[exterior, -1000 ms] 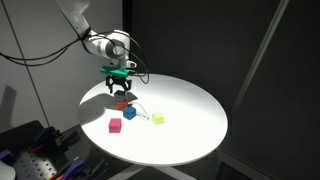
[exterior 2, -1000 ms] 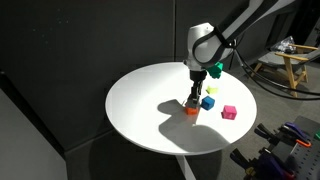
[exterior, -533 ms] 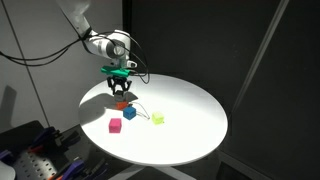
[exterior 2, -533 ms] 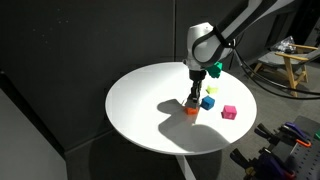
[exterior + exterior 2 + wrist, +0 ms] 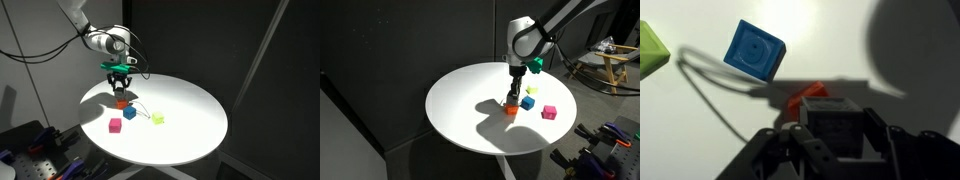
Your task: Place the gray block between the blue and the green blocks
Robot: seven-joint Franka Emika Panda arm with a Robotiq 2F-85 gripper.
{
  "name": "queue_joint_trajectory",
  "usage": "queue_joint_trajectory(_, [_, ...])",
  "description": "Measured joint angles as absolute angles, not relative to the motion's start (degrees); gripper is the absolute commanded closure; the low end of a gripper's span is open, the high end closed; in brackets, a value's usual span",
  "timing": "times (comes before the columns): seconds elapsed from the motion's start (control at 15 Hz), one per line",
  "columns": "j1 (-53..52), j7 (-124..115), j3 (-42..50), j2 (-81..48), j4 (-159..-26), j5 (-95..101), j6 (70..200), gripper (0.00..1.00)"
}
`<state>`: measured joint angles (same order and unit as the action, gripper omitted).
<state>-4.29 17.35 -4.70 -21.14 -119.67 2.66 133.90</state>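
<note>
In the wrist view the gray block [image 5: 833, 122] sits between the dark fingers of my gripper [image 5: 836, 132], which is shut on it. An orange block [image 5: 805, 95] shows just behind it on the white table. The blue block [image 5: 753, 50] lies further off to the left. The green block [image 5: 650, 50] is at the left edge. In both exterior views the gripper [image 5: 120, 90] [image 5: 511, 95] hangs just above the orange block [image 5: 122, 102] [image 5: 510, 109]. The blue block [image 5: 130, 113] [image 5: 527, 102] and the green block [image 5: 157, 118] [image 5: 531, 89] lie beside it.
A pink block [image 5: 115, 125] [image 5: 549, 112] lies near the rim of the round white table [image 5: 190, 110] [image 5: 460, 110]. A thin cable [image 5: 710, 95] runs across the tabletop by the blue block. Dark curtains surround the table, with clamps on a stand beside it.
The jaws have shut on the gray block, and the gripper has risen slightly above the orange block. The other blocks have not moved.
</note>
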Motion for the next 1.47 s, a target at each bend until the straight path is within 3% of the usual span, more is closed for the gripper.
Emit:
queue_joint_trajectory(0.67, [-4.21,7.14,-2.77,-12.98,-119.72,3.06,128.6,0.68])
queue_joint_trajectory(1.47, [0.6,-0.96,3.21,-12.12,-119.69,3.88,128.58,0.68])
